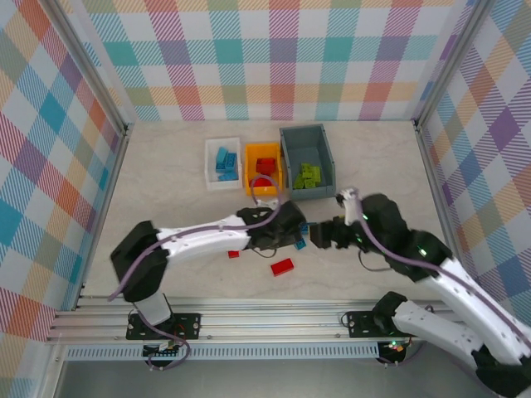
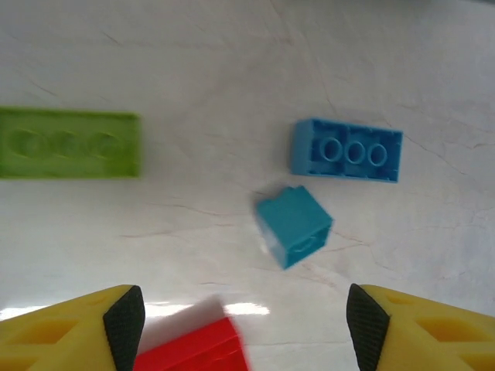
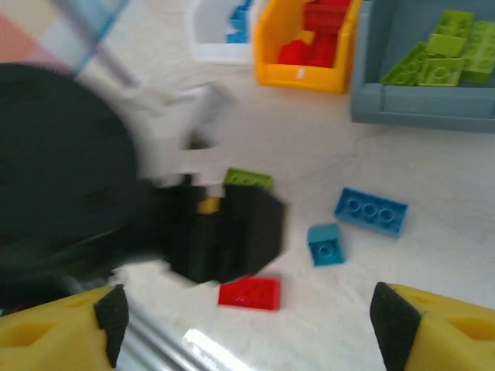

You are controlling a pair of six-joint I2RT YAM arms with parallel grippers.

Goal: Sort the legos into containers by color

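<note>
- The tabletop (image 1: 166, 166) carries three containers in a row at the far side, with the unsorted legos lying loose in the middle, nearer to you.
- Your left arm (image 1: 199, 236) and right arm (image 1: 431, 261) both reach into that same middle patch, heads almost meeting. The main risk is a collision, or one arm sweeping bricks away from the other.
- The grey container (image 1: 322, 149) on the right holds green pieces, the orange container (image 1: 249, 178) beside it holds red, and the white container (image 1: 209, 170) on the left holds blue. They stand tight together, so a careless release could land a brick in the wrong one.
- The left tool (image 2: 244, 309) is spread wide and grips nothing. It hangs low over the loose pieces.
- The right tool (image 3: 247, 321) is also wide open and empty, with the left arm's black head just in front of it.
- A green brick (image 2: 69, 143) lies left of the cluster and a blue brick (image 2: 348, 151) lies right.
- A red brick (image 2: 197, 348) sits below the left tool's fingers (image 2: 124, 325), apparently untouched. Closing off-centre could flick it aside.
- The teal cube (image 2: 294, 226) lies tilted just beside the blue brick. You could easily pinch both, or nudge one.
</note>
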